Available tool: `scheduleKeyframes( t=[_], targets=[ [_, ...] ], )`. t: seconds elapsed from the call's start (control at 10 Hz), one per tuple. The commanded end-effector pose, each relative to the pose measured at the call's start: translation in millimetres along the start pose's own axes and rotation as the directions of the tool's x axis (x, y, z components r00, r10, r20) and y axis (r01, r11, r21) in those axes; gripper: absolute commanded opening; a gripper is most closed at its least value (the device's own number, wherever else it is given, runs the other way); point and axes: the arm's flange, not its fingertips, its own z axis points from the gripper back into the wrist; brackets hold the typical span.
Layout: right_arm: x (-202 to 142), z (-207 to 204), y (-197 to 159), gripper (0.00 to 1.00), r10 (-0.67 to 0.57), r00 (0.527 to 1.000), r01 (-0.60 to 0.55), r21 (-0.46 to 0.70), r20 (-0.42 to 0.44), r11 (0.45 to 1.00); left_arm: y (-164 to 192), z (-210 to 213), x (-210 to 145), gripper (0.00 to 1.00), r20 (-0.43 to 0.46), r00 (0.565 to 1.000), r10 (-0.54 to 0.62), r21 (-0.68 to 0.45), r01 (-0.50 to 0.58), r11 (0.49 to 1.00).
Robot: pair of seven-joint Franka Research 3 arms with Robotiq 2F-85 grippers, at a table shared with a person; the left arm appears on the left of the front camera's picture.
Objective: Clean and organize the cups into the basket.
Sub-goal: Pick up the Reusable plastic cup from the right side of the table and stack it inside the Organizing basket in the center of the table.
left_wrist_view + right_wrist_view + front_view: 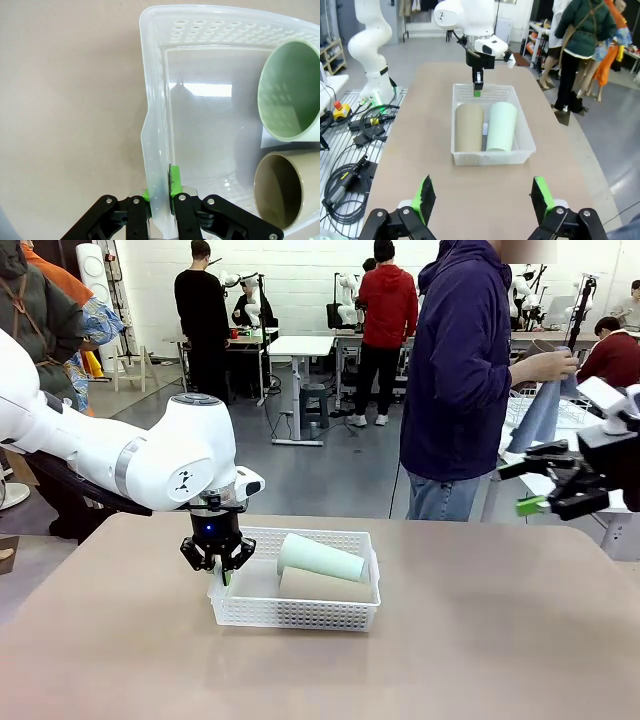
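The white basket [300, 615] stands mid-table. A pale mint cup [320, 557] and a tan cup [325, 586] lie on their sides in it, side by side. My left gripper [222, 574] points down, shut on the basket's left wall. In the left wrist view my left gripper [161, 188] pinches the thin wall [154, 125], with the mint cup [290, 90] and the tan cup [282, 192] open-mouthed towards it. My right gripper [522, 487] hangs open in the air at the right. From above the table's near end, the open right gripper [483, 200] faces the basket [490, 157].
A person in a dark blue jacket [460, 370] stands at the far right, hands holding a brownish cup [541, 348] and a grey-blue cloth [538, 415]. A wire rack with cables [350, 130] lies beside the table. Bare tabletop [480, 640] surrounds the basket.
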Motion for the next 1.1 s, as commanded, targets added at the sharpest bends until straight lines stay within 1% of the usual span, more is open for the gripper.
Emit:
scheduleKeyframes(
  t=[0.0, 0.2, 0.3, 0.4, 0.6, 0.7, 0.8, 1.0],
  targets=[
    [-42.7, 15.5, -19.2, 1.00, 0.038, 0.997, -0.039, 0.017, 0.073, 0.999, -0.5, 1.0, 0.2, 0.00, 0.003, 1.000, -0.008, 0.002, 0.008, 1.000],
    [-82.9, 41.9, -26.1, 1.00, 0.067, 0.994, -0.068, 0.013, 0.087, 0.998, -0.5, 1.0, 0.2, 0.00, 0.003, 1.000, -0.008, 0.002, 0.008, 1.000],
    [-99.0, 55.4, -26.3, 1.00, 0.092, 0.987, -0.094, 0.010, 0.133, 0.995, -0.5, 1.0, 0.2, 0.00, 0.003, 1.000, -0.008, 0.002, 0.008, 1.000],
    [-117.0, 71.0, -27.4, 1.00, 0.078, 0.984, -0.074, -0.026, 0.163, 0.997, -0.5, 1.0, 0.2, 0.00, 0.003, 1.000, -0.008, 0.002, 0.008, 1.000],
    [-144.7, 94.1, -28.2, 1.00, 0.015, 0.976, 0.004, -0.090, 0.216, 0.996, -0.5, 1.0, 0.2, 0.00, 0.003, 1.000, -0.008, 0.002, 0.008, 1.000],
    [-153.3, 101.1, -27.5, 1.00, 0.005, 0.971, 0.022, -0.108, 0.241, 0.994, -0.5, 1.0, 0.2, 0.00, 0.003, 1.000, -0.008, 0.002, 0.008, 1.000],
    [-157.9, 105.5, -27.2, 1.00, -0.006, 0.969, 0.036, -0.121, 0.247, 0.992, -0.5, 1.0, 0.2, 0.00, 0.003, 1.000, -0.008, 0.002, 0.008, 1.000],
    [-157.6, 108.5, -26.8, 1.00, -0.016, 0.968, 0.051, -0.132, 0.250, 0.990, -0.5, 1.0, 0.2, 0.00, 0.003, 1.000, -0.008, 0.002, 0.008, 1.000]
  ],
)
